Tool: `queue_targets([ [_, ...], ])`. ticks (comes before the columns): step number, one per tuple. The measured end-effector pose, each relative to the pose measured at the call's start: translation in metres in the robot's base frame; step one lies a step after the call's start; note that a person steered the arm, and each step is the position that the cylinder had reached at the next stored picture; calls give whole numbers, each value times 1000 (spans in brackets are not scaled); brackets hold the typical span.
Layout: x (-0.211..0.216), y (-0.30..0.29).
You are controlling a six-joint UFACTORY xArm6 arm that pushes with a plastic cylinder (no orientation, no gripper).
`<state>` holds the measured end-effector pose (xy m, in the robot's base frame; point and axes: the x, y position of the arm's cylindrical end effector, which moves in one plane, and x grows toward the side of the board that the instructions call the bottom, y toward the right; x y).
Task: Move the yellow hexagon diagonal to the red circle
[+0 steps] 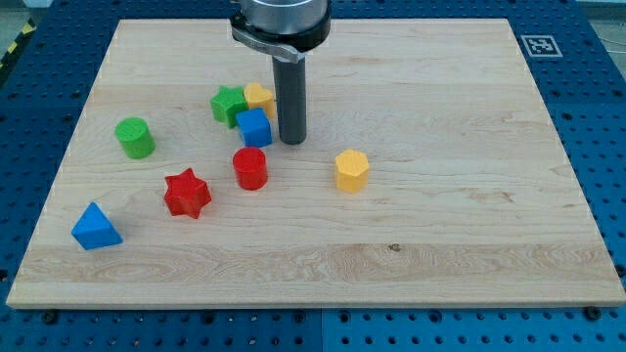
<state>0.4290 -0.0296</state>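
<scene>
The yellow hexagon (351, 170) sits near the board's middle, to the right of the red circle (250, 168) and level with it. My tip (292, 141) rests on the board above and between them, just right of the blue cube (254, 128). It touches neither the hexagon nor the red circle.
A green star (228, 104) and a second yellow block (259, 97) cluster with the blue cube left of my tip. A green cylinder (135, 138), a red star (187, 193) and a blue triangle (95, 227) lie at the left. The wooden board (469, 244) has a marker tag (539, 45) at its top right corner.
</scene>
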Motion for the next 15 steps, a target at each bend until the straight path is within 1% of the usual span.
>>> queue_targets([
  [3,77,0],
  [4,96,11],
  [5,105,29],
  [8,102,90],
  [9,97,91],
  [11,89,72],
  [13,77,73],
  [15,74,78],
])
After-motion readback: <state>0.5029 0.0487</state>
